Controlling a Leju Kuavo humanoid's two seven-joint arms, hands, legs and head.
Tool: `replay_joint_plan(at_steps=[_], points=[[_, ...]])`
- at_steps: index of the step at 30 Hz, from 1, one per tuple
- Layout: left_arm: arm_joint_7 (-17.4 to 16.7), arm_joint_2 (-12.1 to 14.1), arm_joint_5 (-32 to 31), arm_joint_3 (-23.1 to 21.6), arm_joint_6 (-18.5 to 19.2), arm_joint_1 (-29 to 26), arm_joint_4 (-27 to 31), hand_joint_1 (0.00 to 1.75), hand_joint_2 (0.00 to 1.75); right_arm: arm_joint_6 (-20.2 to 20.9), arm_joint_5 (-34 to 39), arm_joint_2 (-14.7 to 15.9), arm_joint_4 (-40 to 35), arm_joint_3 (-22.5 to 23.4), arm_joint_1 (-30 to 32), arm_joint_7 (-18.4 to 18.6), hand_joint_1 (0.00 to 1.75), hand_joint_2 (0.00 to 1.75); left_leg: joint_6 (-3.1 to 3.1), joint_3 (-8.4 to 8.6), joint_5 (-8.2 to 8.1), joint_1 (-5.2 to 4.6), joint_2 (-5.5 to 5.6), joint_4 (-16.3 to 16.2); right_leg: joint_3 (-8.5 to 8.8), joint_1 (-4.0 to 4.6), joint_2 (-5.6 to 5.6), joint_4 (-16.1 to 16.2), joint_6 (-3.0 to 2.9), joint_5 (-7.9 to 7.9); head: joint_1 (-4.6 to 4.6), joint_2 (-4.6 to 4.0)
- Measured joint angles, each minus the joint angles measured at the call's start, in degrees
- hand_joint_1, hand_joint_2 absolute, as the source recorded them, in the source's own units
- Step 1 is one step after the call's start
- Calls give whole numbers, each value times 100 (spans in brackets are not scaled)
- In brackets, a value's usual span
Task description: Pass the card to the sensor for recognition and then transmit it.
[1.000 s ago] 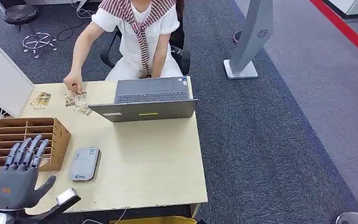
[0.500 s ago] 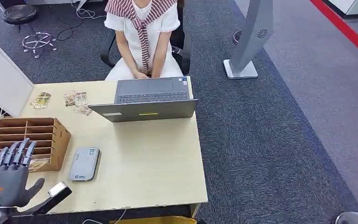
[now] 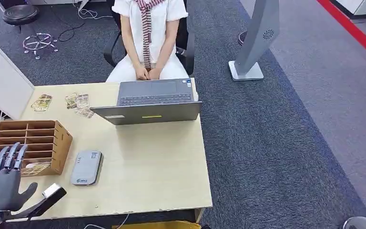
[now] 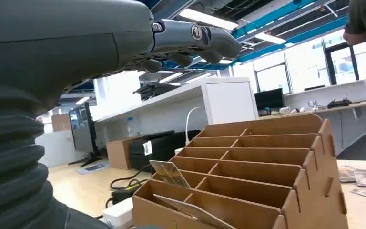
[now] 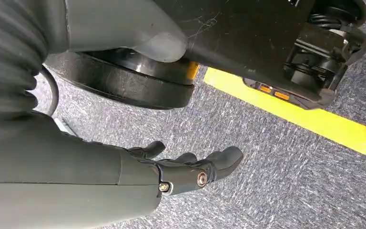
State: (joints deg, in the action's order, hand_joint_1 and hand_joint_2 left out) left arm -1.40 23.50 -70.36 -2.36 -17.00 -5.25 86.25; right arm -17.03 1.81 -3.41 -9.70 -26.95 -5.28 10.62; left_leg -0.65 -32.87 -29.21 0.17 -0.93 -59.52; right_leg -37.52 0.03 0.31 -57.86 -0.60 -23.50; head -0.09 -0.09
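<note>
We take the laptop (image 3: 150, 101) as reference: open, at the far edge of the surface (image 3: 157, 167). Behind it we see a person (image 3: 146, 36) seated in a black chair (image 3: 187, 45), hands together in the lap. Far left of it, a white box (image 3: 2, 81) stands at the surface's edge. Beyond its right side, on the blue-grey carpet (image 3: 276, 143), a grey stand (image 3: 257, 40) on a flat base. Further right, a red floor stripe (image 3: 352, 31).
</note>
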Motion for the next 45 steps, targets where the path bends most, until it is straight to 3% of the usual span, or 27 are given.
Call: replay_joint_plan(at_steps=[20, 45], points=[[0, -48, -2, 144, 42, 462, -555, 0, 175, 26, -98, 2, 0, -4, -3, 0, 0, 175, 0, 2, 0, 0, 1, 0, 1, 0, 0, 0, 0, 0, 2, 0], [37, -247, -44, 142, 107, 536, -916, 0, 175, 42, -96, 2, 0, -4, -6, 7, 0, 175, 0, 3, 0, 0, -1, 0, 0, 0, 1, 0, 0, 0, 0, 2]])
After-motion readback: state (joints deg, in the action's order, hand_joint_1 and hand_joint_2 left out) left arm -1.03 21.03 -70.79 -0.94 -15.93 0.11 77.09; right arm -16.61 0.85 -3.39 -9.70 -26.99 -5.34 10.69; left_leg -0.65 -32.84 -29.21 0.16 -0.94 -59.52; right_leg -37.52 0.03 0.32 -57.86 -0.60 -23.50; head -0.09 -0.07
